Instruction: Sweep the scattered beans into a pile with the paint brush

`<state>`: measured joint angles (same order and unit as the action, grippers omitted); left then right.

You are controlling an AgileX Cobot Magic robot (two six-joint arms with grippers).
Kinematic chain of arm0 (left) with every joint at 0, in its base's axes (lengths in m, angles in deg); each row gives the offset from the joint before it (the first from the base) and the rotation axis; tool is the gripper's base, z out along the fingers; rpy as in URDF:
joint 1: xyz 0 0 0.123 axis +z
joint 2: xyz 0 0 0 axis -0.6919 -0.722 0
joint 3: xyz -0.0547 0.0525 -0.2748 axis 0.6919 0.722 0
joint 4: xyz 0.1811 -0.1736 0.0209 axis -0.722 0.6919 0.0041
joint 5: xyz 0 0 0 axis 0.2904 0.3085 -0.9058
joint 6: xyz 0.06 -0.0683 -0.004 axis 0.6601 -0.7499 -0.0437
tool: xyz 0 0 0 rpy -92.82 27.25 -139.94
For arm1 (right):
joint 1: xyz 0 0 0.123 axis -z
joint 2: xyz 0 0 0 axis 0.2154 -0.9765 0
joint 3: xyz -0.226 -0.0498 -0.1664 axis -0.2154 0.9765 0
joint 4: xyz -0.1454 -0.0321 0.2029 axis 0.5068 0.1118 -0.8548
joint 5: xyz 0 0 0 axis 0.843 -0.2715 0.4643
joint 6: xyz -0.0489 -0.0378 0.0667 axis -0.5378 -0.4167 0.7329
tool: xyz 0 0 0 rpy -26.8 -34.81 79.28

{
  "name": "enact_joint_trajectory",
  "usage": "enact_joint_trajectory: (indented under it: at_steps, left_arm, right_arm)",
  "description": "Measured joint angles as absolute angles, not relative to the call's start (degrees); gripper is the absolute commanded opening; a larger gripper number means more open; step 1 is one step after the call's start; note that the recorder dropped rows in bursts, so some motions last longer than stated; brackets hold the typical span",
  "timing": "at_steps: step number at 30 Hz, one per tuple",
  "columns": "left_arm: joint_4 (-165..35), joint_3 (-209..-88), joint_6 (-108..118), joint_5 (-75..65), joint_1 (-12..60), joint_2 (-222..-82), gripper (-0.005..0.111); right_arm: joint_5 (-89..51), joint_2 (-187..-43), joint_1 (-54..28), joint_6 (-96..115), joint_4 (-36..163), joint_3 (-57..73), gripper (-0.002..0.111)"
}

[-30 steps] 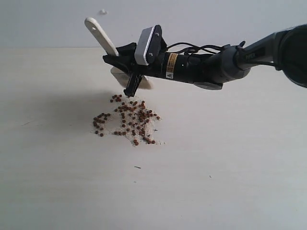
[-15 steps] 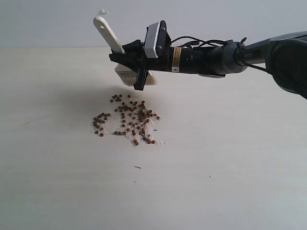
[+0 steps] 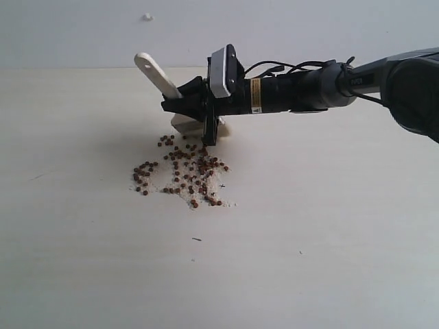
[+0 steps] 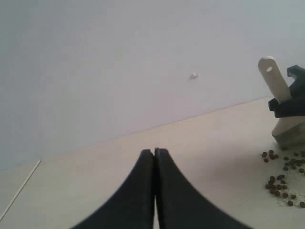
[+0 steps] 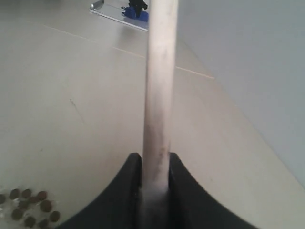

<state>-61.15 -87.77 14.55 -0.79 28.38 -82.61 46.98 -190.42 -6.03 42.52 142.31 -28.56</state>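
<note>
Right gripper (image 5: 155, 167) clamping on paint brush (image 3: 159, 74) handle. Left gripper (image 4: 155, 153) jaws pressing together, holding nothing. Beans (image 3: 184, 171) lying in loose patch on table (image 3: 309, 240). Bristles hanging low just behind patch far edge, handle tilting up toward wall (image 3: 309, 27).

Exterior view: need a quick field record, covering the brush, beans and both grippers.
brush: paint brush tilted, handle clamped, bristles down at the back edge of the scatter; table contact unclear
beans: beans loosely scattered on the table, not yet a tight pile
right gripper: right gripper shut on the brush handle
left gripper: left gripper shut, empty, away from the beans
</note>
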Motion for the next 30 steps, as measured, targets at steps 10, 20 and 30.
enact_joint_trajectory:
  at_steps: [10, 20, 30]
  left_arm:
    - [-61.15, -87.77, 14.55, -0.79, 28.38, -82.61, 0.0]
    - [-61.15, -87.77, 14.55, -0.79, 28.38, -82.61, 0.0]
    - [-61.15, -87.77, 14.55, -0.79, 28.38, -82.61, 0.0]
  right_arm:
    - [52.76, -192.34, -5.85, 54.03, 147.52, -29.24, 0.0]
    - [51.7, -188.48, -7.52, 69.58, 156.4, -29.24, 0.0]
    - [50.97, -181.77, -8.92, 66.33, 156.47, -29.0, 0.0]
